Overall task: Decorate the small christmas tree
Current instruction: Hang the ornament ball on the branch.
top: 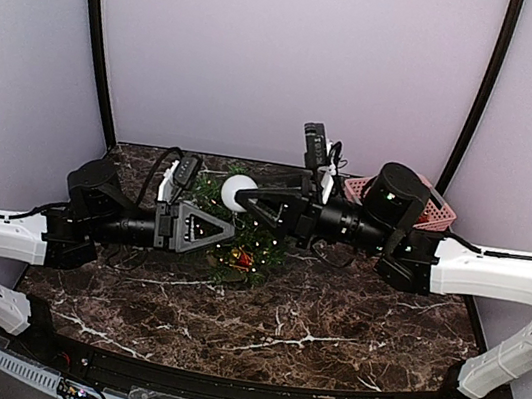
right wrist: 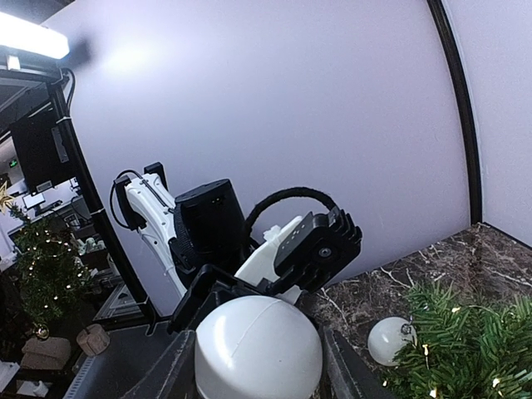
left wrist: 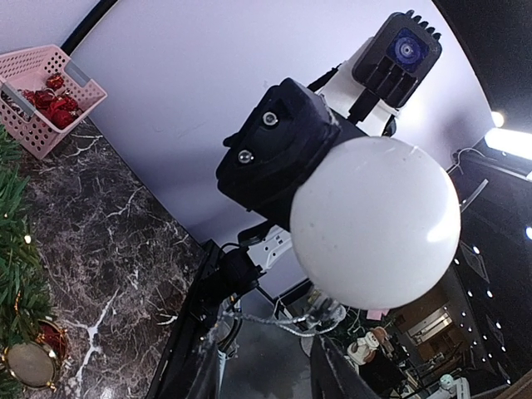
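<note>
Right gripper [top: 252, 199] clamps a white ball [top: 237, 191] between its fingers, and we hold it just above the top of the small christmas tree [top: 263, 252]. Our left gripper [top: 225, 226] hangs close beside the ball, over the tree's near side; its fingers are parted. The tree stands left of a pink basket [top: 436, 214].

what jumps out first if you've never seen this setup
The smooth white ball ornament stands out first, pinched in the right gripper over the small christmas tree at the back middle of the dark marble table. Next comes the pink plastic basket of red ornaments at the back right.
</note>
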`<state>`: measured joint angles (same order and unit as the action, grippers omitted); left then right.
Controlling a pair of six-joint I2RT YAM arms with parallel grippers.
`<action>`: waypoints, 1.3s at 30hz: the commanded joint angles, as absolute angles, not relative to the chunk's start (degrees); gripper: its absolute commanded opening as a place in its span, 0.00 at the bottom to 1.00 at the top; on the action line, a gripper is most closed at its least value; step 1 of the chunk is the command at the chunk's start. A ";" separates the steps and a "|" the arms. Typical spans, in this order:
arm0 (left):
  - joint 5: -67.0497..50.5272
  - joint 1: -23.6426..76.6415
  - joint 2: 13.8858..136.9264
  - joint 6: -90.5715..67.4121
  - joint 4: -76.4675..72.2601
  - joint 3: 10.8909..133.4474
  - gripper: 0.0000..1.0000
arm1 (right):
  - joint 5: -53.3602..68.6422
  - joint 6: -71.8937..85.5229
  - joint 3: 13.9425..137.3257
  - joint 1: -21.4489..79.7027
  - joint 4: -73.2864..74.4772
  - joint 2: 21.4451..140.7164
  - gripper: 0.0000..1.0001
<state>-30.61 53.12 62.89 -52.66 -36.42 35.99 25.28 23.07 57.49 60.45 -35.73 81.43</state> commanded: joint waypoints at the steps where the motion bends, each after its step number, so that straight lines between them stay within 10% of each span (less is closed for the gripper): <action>1: -30.04 53.61 62.60 -53.09 -40.81 37.69 0.40 | 24.09 23.69 56.90 61.33 -39.64 80.36 0.47; 16: -29.10 53.80 64.16 -55.02 -44.27 37.12 0.28 | 23.21 23.61 56.62 61.64 -39.56 80.16 0.46; 26: -25.70 53.89 61.60 -55.72 -42.88 35.08 0.01 | 17.94 22.95 53.88 61.71 -40.30 78.02 0.46; 39: -16.97 53.79 59.76 -52.37 -26.10 39.94 0.00 | 7.58 21.72 52.67 61.65 -40.19 76.80 0.45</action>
<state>-20.10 53.65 59.33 -55.16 -33.12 35.86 11.57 22.76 52.03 61.19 -37.63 76.86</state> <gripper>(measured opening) 0.011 0.459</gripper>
